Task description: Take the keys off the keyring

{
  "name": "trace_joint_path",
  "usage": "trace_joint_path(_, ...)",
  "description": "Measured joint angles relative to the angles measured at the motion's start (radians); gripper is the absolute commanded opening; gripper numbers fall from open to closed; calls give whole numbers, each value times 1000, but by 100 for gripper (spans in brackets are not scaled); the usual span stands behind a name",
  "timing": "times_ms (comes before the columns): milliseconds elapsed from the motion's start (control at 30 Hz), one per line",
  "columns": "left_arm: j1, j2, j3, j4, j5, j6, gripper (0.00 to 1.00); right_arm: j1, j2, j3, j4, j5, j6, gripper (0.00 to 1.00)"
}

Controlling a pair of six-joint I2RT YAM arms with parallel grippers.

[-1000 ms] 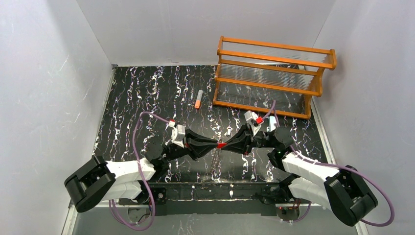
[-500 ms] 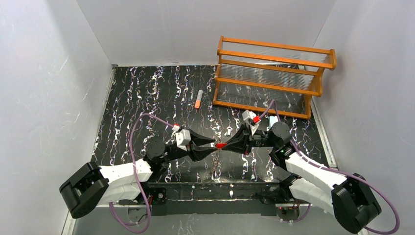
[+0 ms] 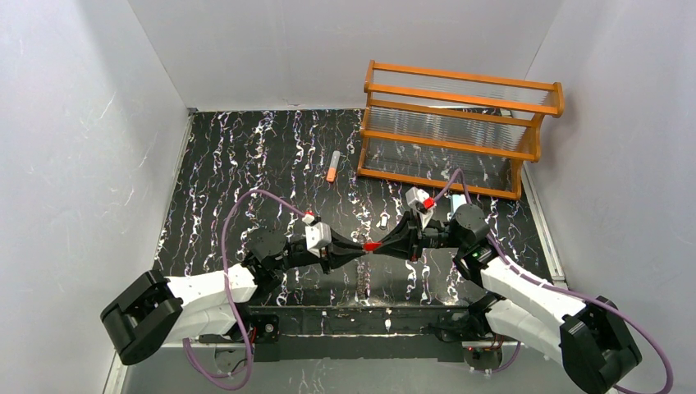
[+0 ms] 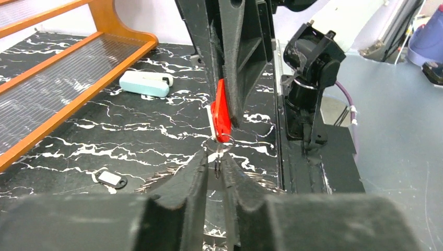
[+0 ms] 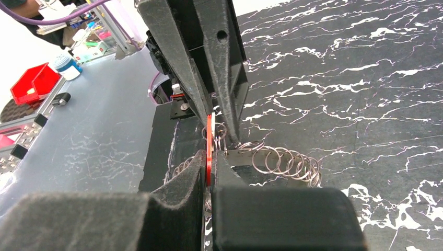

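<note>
Red key (image 5: 209, 133), a thin flat tag seen edge-on, hangs over the near centre of the table (image 3: 246, 164) on the coiled wire keyring (image 5: 279, 161); right gripper (image 5: 209, 162) clamped on it, left gripper (image 4: 215, 159) tip-to-tip opposite, fingers a narrow slit around ring wire, grip unclear; both grippers well above the table, reaching inward.

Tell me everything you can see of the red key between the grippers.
The red key is a small, flat, glossy tag, plastic by its look, with a pale strip along one edge. It is held on edge, pinched by the right gripper. At its far end it meets the wire loops of the keyring, close to the left gripper.
</note>
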Motion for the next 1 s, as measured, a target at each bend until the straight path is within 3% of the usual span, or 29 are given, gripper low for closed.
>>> trace_joint_path(100,2,13,17,-9,23,5,0,0,-5,0,-16,0,-10,1)
trace_joint_path(633,6,16,19,-14,36,5,0,-3,-191,0,-306,160,-107,1)
trace_joint_path(1000,6,54,18,111,13,-60,0,-5,-158,-10,-329,159,-89,1)
